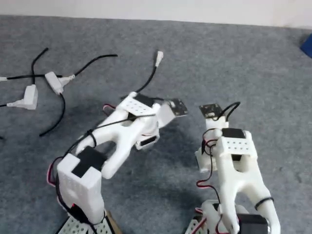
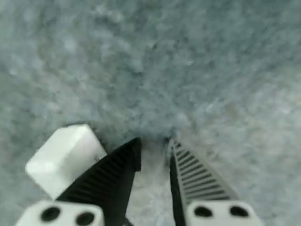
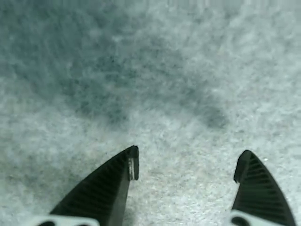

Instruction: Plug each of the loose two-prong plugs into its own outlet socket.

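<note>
Two pairs of jaws, both empty: my left gripper [image 2: 154,147] barely parted, my right gripper [image 3: 187,159] wide open above grey carpet [image 1: 253,63]. One white plug [image 1: 159,58] lies far, centre; two white connectors [image 1: 53,82] lie far left.

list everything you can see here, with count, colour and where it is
carpet: one, grey, covers the table
white cable ends: three, white, two at the high view's upper left, one at top centre; cannot tell plug from socket
cables: several, black, loose curves running to those ends
blue object: one, blue, cut off at the right edge
white block: one, white, beside the left gripper; cannot tell what it is
left arm, right arm: two, white, side by side
left gripper: narrowly open, empty, low over the carpet
right gripper: wide open, empty
</note>
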Available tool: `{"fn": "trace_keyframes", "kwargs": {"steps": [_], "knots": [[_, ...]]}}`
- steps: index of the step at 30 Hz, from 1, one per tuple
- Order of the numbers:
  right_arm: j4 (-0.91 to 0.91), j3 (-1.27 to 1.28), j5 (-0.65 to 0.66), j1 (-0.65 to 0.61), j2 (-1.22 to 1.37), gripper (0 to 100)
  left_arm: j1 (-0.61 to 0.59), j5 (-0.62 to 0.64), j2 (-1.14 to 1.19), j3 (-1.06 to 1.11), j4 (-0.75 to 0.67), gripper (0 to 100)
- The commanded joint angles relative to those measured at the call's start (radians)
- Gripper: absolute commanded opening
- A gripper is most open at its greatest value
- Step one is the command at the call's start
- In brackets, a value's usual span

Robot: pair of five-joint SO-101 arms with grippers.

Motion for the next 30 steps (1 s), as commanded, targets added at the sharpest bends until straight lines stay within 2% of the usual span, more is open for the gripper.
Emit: {"fn": "trace_keyframes", "kwargs": {"steps": [1, 4, 9, 12, 17, 22, 25, 30], "knots": [[-0.005, -0.002, 0.014, 0.042, -0.033, 32.1, 0.070, 0.006, 0.001, -0.036, 0.064, 13], [-0.007, -0.002, 0.014, 0.045, -0.033, 32.1, 0.056, 0.038, -0.038, -0.113, 0.132, 13], [-0.007, -0.002, 0.012, 0.045, -0.033, 32.1, 0.044, 0.040, -0.196, -0.298, 0.334, 13], [-0.007, -0.002, 0.014, 0.045, -0.033, 32.1, -0.041, -0.018, -0.257, -0.417, 0.422, 13], [-0.005, -0.001, 0.014, 0.048, -0.033, 32.1, -0.288, -0.089, -0.189, -0.473, 0.423, 15], [-0.005, -0.001, 0.014, 0.044, -0.033, 32.1, -0.435, -0.149, -0.058, -0.478, 0.334, 15], [-0.005, -0.001, 0.014, 0.045, -0.033, 32.1, -0.464, -0.149, 0.027, -0.476, 0.262, 15], [-0.004, -0.001, 0.014, 0.045, -0.033, 32.1, -0.447, -0.146, 0.148, -0.478, 0.192, 15]]}}
